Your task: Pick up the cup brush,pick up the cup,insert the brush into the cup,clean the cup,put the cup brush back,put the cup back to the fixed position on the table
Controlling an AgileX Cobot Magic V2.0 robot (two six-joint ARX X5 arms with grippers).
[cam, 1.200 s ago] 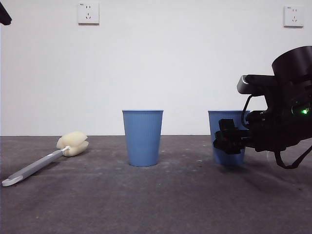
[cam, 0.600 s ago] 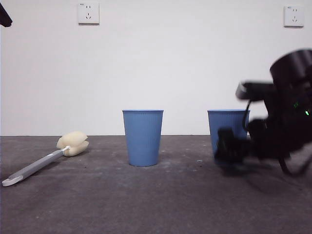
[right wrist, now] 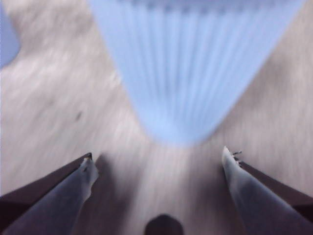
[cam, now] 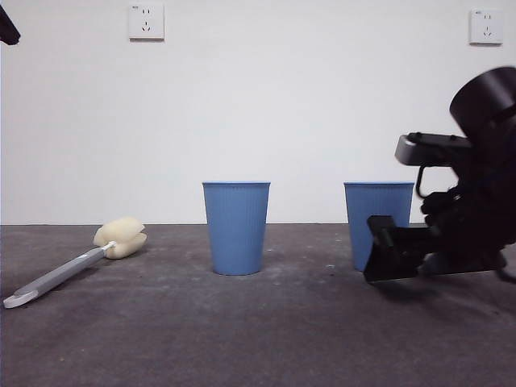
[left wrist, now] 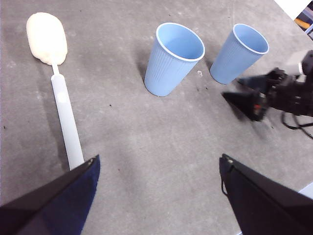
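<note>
The cup (cam: pixel 377 214) is blue and ribbed and stands upright on the table (cam: pixel 258 330) at the right. My right gripper (cam: pixel 389 251) sits low just beside its base, open, with nothing between the jaws. In the right wrist view the cup (right wrist: pixel 195 63) looms blurred ahead of the open right gripper (right wrist: pixel 159 161), beyond the fingertips. The cup brush (cam: pixel 72 262) lies flat at the far left, sponge head away from me. My left gripper (left wrist: pixel 159 159) hangs open high above the table, over the cup brush (left wrist: pixel 61 98) handle end.
A second identical blue cup (cam: pixel 236 227) stands upright mid-table, also seen in the left wrist view (left wrist: pixel 172 61). The right arm's dark bulk (cam: pixel 476 201) fills the right edge. Two wall sockets sit high on the white wall behind.
The right gripper, which was around the right cup's lower part, has drawn back to the right and lower. The cup stays standing. Brush and middle cup have not moved.
</note>
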